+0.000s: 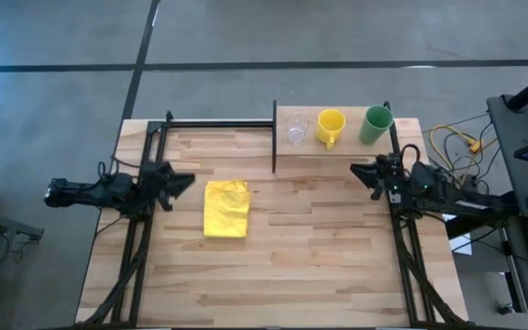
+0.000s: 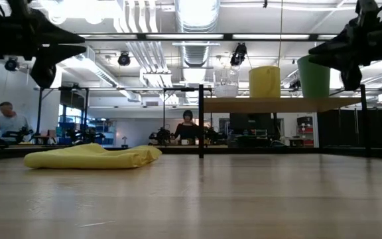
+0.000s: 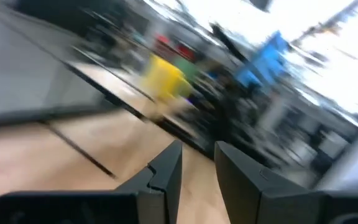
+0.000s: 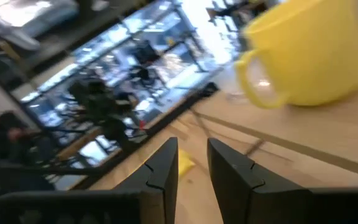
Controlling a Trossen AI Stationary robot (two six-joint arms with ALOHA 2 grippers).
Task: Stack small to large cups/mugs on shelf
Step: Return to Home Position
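Observation:
On the raised light-wood shelf point(image 1: 337, 151) at the table's far right, three vessels stand upright in a row on their bases. They are a small clear glass cup point(image 1: 297, 128), a yellow mug point(image 1: 330, 126) with its handle toward the near side, and a green cup point(image 1: 375, 125). The low view shows them on the shelf board point(image 2: 284, 104). My left gripper point(image 1: 189, 180) hovers at the table's left, narrowly open and empty. My right gripper point(image 1: 357, 170) hovers just near of the shelf, narrowly open and empty. The yellow mug point(image 4: 309, 56) shows ahead of it.
A flat folded yellow cloth point(image 1: 226, 208) lies on the slatted tabletop between the arms, left of centre. Black shelf posts point(image 1: 274, 137) stand at the shelf's edges, and a black rail runs along the far left. People sit in the room beyond point(image 2: 188, 126).

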